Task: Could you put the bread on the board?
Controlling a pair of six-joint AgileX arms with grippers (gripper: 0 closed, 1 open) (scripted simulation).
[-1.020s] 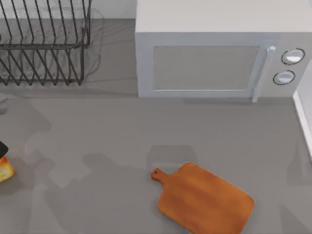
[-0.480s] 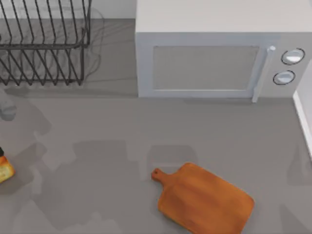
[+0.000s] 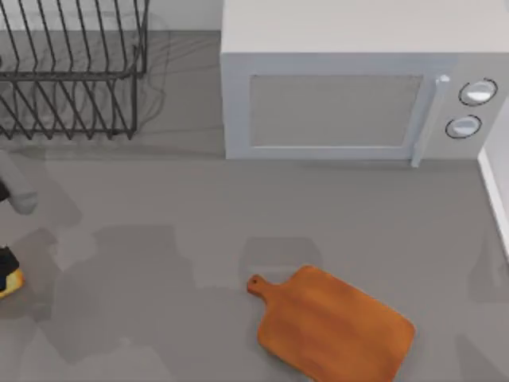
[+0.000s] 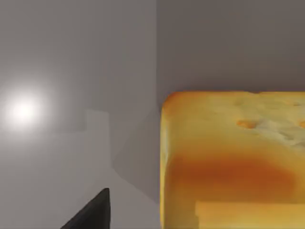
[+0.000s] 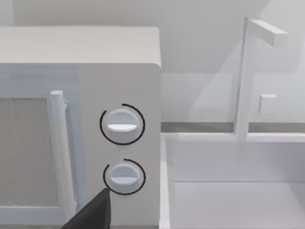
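My left claw (image 3: 5,263) is on the bread (image 3: 9,281) at the tabletop's (image 3: 199,215) left edge, grip unclear; board (image 3: 334,326) well apart.

No readable text, label, brand or number appears on anything.

The top view looks down at a slant on the bench (image 3: 199,207) from well above, with the microwave (image 3: 350,95) along its far edge, a wire dish rack (image 3: 71,72) to the microwave's left and the board (image 3: 334,326) on the bench in front of the microwave. The left wrist view sits very close to the bread (image 4: 233,157), which lies far to the microwave's left at the bench edge (image 3: 9,280). The right wrist view faces the microwave's front (image 5: 81,143) from nearby at about its height, sharing its two dials (image 5: 122,125) and door handle (image 5: 59,152) with the top view.
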